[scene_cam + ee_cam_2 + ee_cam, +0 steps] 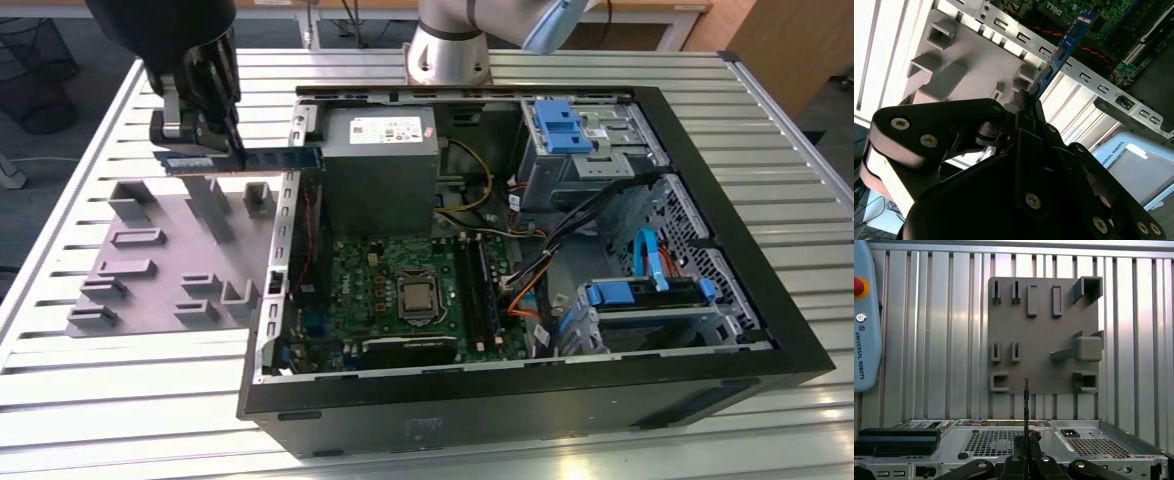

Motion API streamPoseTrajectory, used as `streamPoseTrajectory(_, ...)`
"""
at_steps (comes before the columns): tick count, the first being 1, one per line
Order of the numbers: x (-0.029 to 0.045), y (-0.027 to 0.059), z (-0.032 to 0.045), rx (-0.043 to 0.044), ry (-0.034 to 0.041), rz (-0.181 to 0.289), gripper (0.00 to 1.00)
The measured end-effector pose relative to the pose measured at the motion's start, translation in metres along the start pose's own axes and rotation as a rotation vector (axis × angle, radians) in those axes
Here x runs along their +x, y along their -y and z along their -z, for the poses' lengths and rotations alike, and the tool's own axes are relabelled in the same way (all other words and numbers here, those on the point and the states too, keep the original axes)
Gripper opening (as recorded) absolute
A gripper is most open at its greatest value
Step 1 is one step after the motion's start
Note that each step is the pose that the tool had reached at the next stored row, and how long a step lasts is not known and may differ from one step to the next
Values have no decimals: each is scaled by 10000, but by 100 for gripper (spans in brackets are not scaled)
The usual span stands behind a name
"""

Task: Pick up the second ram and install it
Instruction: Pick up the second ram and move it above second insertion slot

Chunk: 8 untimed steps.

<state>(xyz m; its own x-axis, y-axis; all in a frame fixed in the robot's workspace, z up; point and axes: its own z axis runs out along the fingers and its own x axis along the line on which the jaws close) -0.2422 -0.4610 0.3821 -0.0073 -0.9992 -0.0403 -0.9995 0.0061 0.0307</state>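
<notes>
Upper left in the exterior view, we saw the fingers point(218, 110) clamped on the second ram point(280, 157), held level above the grey fixture point(160, 212), beside the open case point(534, 400).

I see lettering on the pendant point(865, 330) near its red button point(858, 286), and a printed label point(384, 129) on the power supply point(380, 175).

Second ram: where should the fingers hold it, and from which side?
From above, pinching the two flat faces, as the gripper does now. The second ram hangs level and on edge, so this likely leaves its lower long edge free.
</notes>
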Motion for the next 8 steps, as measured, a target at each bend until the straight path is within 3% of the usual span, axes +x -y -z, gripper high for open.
streamPoseTrajectory(8, -1, 71, 2, -1, 0, 0, 14)
